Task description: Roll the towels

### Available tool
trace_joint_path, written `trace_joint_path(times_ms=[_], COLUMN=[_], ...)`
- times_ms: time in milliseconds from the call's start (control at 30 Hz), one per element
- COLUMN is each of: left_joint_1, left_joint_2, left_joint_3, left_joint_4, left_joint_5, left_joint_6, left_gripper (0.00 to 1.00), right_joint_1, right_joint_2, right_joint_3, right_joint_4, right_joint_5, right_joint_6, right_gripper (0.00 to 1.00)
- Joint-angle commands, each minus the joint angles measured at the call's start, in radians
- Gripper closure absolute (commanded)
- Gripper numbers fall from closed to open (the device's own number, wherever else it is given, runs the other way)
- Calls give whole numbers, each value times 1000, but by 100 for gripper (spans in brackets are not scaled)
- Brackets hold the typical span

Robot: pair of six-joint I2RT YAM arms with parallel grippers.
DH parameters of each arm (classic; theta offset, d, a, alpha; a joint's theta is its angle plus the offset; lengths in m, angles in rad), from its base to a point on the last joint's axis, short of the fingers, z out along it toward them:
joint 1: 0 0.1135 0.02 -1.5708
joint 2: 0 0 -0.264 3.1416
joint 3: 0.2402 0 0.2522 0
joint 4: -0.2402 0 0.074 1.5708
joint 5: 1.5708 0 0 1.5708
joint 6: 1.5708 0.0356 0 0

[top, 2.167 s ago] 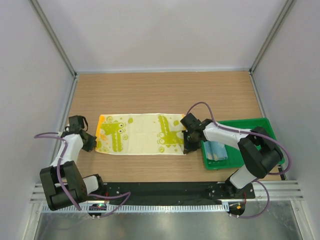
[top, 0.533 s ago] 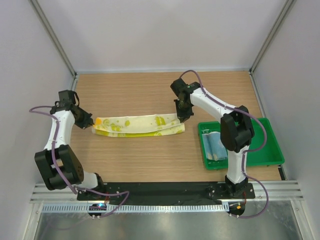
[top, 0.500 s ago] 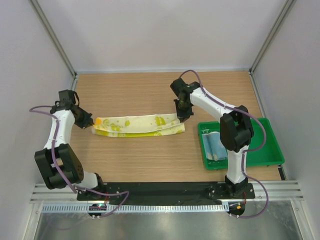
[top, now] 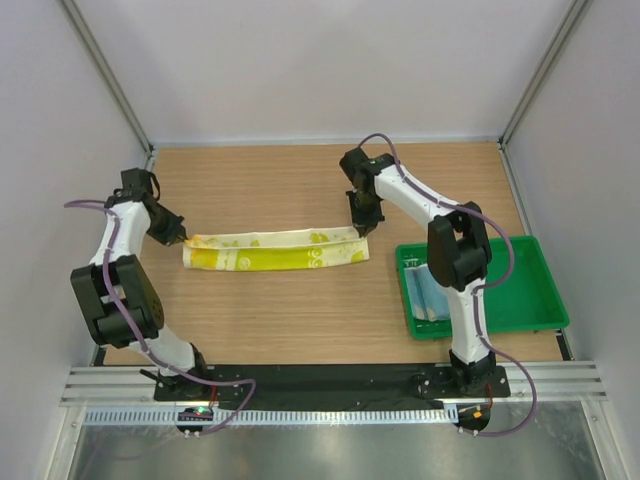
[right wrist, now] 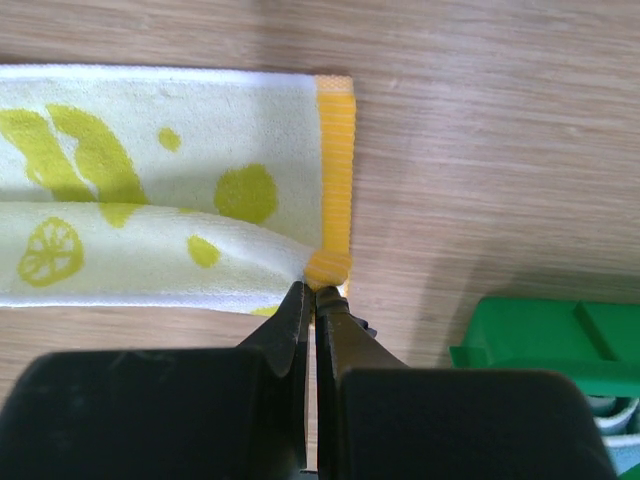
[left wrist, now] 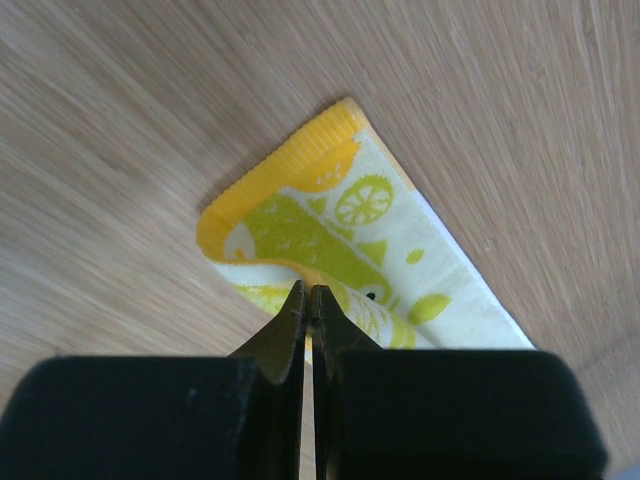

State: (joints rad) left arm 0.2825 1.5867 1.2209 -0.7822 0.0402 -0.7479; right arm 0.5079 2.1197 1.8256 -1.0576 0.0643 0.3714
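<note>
Nearest us, by the near right corner of the tabletop (top: 300, 190), the green tray (top: 515, 295) holds the blue towel (top: 432, 292) along its left side, apart from both arms; we cannot tell whether it is properly rolled. Further in, across the middle of the tabletop, the yellow towel (top: 275, 252) lies doubled lengthwise into a long narrow strip running left to right. At its far edge the left gripper (left wrist: 307, 290) is pinched together on a raised fold of cloth at the strip's left end, just inside the orange hem. The right gripper (right wrist: 312, 290) is clamped the same way on the right end, at the hem's near corner. We judge the cloth light, thin and limp: it should sag between holds, slide easily on the wood and keep no crease by itself. The ribbed hem looks thicker and should give the fingers a surer bite. For rolling, we would take one short end along that hem and keep the layers together so the doubled strip does not fall open.
</note>
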Motion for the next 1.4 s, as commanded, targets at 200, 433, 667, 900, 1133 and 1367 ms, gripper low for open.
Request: trace_joint_path(times_ms=[200,433,667,900,1133,1367], left_joint_1=[4,4,3,-45,-101,-108], left_joint_2=[175,308,291,67,-57,-48], left_joint_3=[138,299,365,161,-108,-276], left_joint_4=[29,-32,-65,29,144,247], left_joint_5=[-19,32,-33,4,165,237], left_joint_6=[19,31,71,110,70,7], left_gripper=[99,59,38,34,43,50], right_joint_1=[-35,-106,-129,-19,98,95], right_joint_2=[89,131,5,-251,-307,-221], right_joint_3=[141,271,204,-202,-434,-534], right_joint_4=[-21,-36,23,345,674,906], right_joint_5=[-15,8,68,-162,-402,-527], right_joint_6=[3,37,43,75,245,333], right_gripper=[73,41,31,48,99,99])
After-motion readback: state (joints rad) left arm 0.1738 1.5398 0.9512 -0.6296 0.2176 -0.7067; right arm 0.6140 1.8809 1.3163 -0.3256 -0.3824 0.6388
